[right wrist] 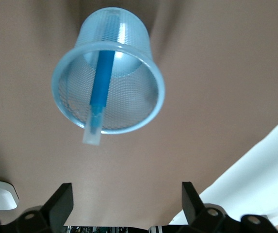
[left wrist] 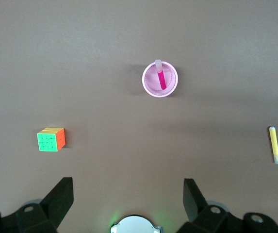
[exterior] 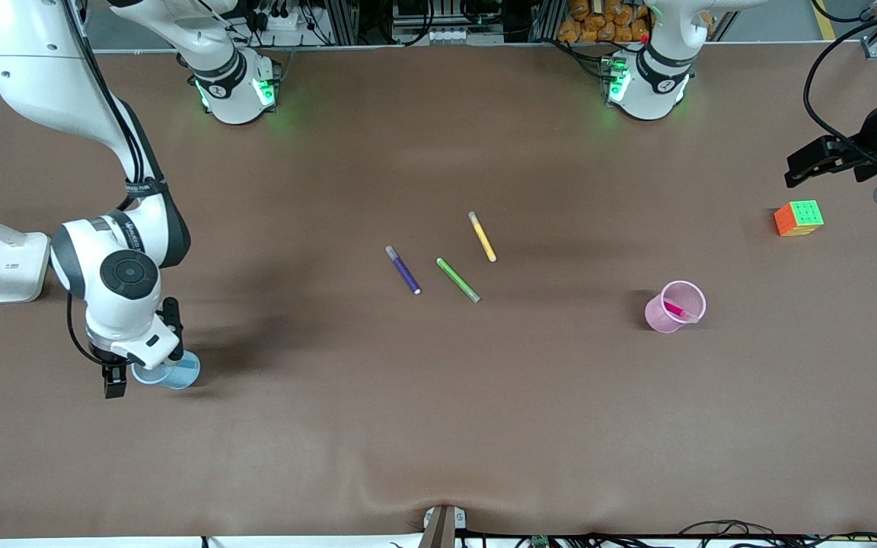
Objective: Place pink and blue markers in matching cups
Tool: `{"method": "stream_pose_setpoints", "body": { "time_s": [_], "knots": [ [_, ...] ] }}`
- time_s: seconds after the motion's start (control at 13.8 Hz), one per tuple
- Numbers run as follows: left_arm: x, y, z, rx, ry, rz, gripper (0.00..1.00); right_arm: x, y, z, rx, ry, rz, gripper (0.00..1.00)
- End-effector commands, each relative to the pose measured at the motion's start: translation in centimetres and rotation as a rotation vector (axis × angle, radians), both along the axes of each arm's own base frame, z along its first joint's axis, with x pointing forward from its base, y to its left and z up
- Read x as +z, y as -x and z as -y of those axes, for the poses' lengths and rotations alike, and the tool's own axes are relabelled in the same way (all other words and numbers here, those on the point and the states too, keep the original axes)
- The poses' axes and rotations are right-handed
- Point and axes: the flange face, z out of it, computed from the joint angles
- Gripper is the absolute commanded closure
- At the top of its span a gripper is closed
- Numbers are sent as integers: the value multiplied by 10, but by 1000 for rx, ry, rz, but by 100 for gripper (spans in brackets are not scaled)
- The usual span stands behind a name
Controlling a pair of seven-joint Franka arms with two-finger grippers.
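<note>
While both markers already sit in their cups, you still have ways to spoil this. Your right gripper [exterior: 128, 374] hangs just over the blue cup [exterior: 176, 372] at the right arm's end of the counter [exterior: 438, 426], fingers [right wrist: 61, 201] spread and holding nothing. The blue marker [right wrist: 101, 85] leans inside that cup with its pale end poking over the rim. Lift away at a slant and a finger could catch that end or the rim, tipping the light cup and rolling the marker out.

Your left gripper [left wrist: 128, 199] waits, released and empty, above the counter's edge near the cube [exterior: 798, 218]. The pink marker [exterior: 675, 310] rests in the pink cup [exterior: 675, 307], well apart from it. The purple pen [exterior: 403, 269], green pen [exterior: 458, 279] and yellow pen [exterior: 482, 236] lie mid-counter; leave them.
</note>
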Motion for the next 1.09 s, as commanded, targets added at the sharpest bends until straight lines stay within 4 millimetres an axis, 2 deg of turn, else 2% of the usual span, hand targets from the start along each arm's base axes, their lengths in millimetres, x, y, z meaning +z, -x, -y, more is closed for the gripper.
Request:
{"method": "stream_pose_setpoints", "body": {
  "time_s": [0.0,0.29,0.44,0.65,0.73,0.8,0.95,1.02],
  "knots": [
    [2,15,12,-14,11,4,0,34,3,-4,-27,-10,42,0],
    [10,12,12,-19,13,21,0,57,17,-1,-263,-168,-16,0],
    [10,11,13,-17,13,19,0,72,23,-5,-381,-242,-38,0],
    [17,1,18,-38,5,22,0,98,41,-14,-619,-346,-46,0],
    [17,1,16,-39,3,18,0,110,48,-15,-678,-384,-46,0],
    [15,1,11,-36,5,14,0,133,56,-24,-728,-436,-29,0],
    [9,-3,9,-34,4,3,0,160,62,-19,-856,-471,11,0],
    [10,-3,10,-36,4,5,0,181,67,-14,-875,-494,40,0]
  ]
}}
